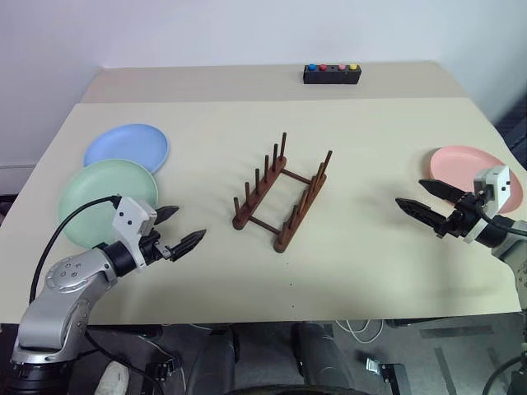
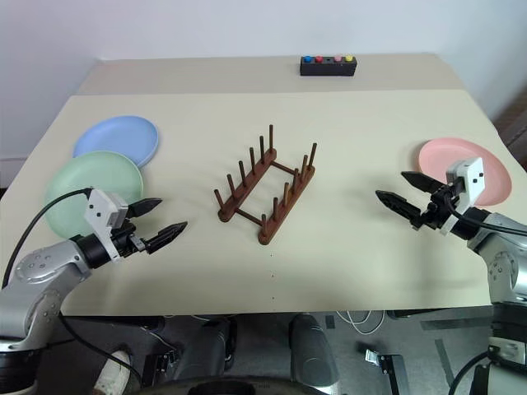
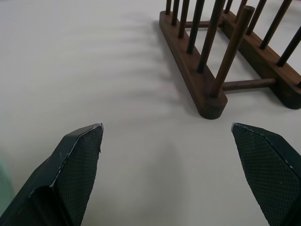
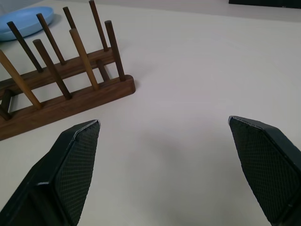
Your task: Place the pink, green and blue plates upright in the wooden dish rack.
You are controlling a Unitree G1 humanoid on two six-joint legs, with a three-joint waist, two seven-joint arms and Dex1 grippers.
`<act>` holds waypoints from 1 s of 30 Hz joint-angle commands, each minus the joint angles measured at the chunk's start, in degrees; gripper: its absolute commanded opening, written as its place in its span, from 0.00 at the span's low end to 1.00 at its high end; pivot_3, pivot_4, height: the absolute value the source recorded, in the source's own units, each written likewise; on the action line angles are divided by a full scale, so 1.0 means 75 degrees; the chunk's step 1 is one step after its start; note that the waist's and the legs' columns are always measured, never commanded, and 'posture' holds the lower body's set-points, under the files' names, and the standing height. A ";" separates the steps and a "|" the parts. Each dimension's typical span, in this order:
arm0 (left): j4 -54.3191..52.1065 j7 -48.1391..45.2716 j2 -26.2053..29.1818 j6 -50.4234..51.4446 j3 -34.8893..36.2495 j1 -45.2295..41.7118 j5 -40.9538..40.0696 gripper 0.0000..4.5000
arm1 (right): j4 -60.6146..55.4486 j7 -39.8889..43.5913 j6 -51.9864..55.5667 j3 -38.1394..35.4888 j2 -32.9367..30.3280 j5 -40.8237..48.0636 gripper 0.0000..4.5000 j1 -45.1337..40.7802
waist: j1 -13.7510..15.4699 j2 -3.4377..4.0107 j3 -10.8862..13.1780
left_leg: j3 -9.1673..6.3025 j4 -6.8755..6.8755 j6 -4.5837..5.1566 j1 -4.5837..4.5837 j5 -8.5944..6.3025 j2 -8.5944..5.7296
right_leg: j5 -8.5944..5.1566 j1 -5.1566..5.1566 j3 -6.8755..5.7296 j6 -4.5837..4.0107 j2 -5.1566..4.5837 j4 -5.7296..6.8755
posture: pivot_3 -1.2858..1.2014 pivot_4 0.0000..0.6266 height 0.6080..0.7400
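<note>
A big table (image 1: 346,263) with a smooth, pale cream top fills most of the head view, and a plain white wall (image 1: 247,29) stands behind it at the top of the frame. Below the table's near edge the floor (image 1: 445,354) is dark grey, with some cables lying on it. In the middle of the table sits the wooden dish rack (image 1: 282,193), dark reddish-brown, made of two long rails with thin round pegs sticking straight up, and no plate is in it. At the left of the frame lie two round, flat, matte plates: the blue plate (image 1: 128,146) higher up and the bigger green plate (image 1: 105,197) just below it, its edge lying over the blue one. The pink plate (image 1: 471,169) lies flat at the far right. A small black box (image 1: 331,74) with coloured buttons sits at the top, near the back edge. The left gripper (image 1: 183,229) hovers beside the green plate, its two black pointed fingers spread wide and empty. The right gripper (image 1: 424,200) hangs by the pink plate, also wide apart and holding nothing.
</note>
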 commanded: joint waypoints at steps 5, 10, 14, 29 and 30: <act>-0.0517 0.0091 -0.0090 -0.0072 0.0058 0.0194 -0.0048 1.00 | 0.0000 0.0055 -0.0020 0.0054 -0.0045 -0.0046 0.99 -0.0339 | 0.0000 0.0000 0.0000 | 0.0000 -0.0001 0.0000 0.0001 0.0000 0.0000 | 0.0000 0.0000 0.0000 0.0000 0.0000 0.0001 | 0.52 0.24 0.92; -0.0669 0.0087 -0.0080 -0.0085 0.0089 0.0358 -0.0075 1.00 | 0.0108 0.0096 -0.0056 0.0190 -0.0074 -0.0090 0.99 -0.0507 | 0.0003 0.0000 0.0000 | 0.0000 0.0000 0.0000 0.0001 0.0000 0.0000 | 0.0000 0.0000 0.0000 0.0000 0.0000 0.0001 | 0.52 0.24 0.92; -0.0718 0.0037 -0.0088 -0.0073 0.0022 0.0446 -0.0087 1.00 | 0.0141 0.0110 -0.0118 0.0207 -0.0071 -0.0153 0.99 -0.0542 | 0.0006 0.0000 0.0000 | 0.0001 0.0000 0.0000 0.0000 0.0000 0.0000 | 0.0000 0.0000 0.0000 0.0000 0.0000 0.0000 | 0.52 0.24 0.92; -0.0661 -0.1127 -0.0078 0.0349 -0.2725 -0.0683 0.0276 1.00 | -0.1154 -0.0422 -0.0001 -0.0072 0.0334 0.0070 0.99 0.0635 | 0.0029 0.0004 -0.0003 | 0.0002 0.0004 0.0000 -0.0001 0.0000 -0.0001 | 0.0000 0.0002 0.0002 -0.0001 0.0001 -0.0001 | 0.52 0.24 0.92; -0.0491 -0.1064 -0.0257 0.0402 -0.3034 -0.0964 0.0420 1.00 | -0.1314 -0.0466 0.0022 -0.0126 0.0368 0.0109 0.99 0.0767 | 0.0055 0.0004 -0.0003 | 0.0002 0.0005 0.0000 -0.0001 0.0000 -0.0001 | 0.0000 0.0001 0.0002 -0.0001 0.0001 0.0002 | 0.52 0.24 0.92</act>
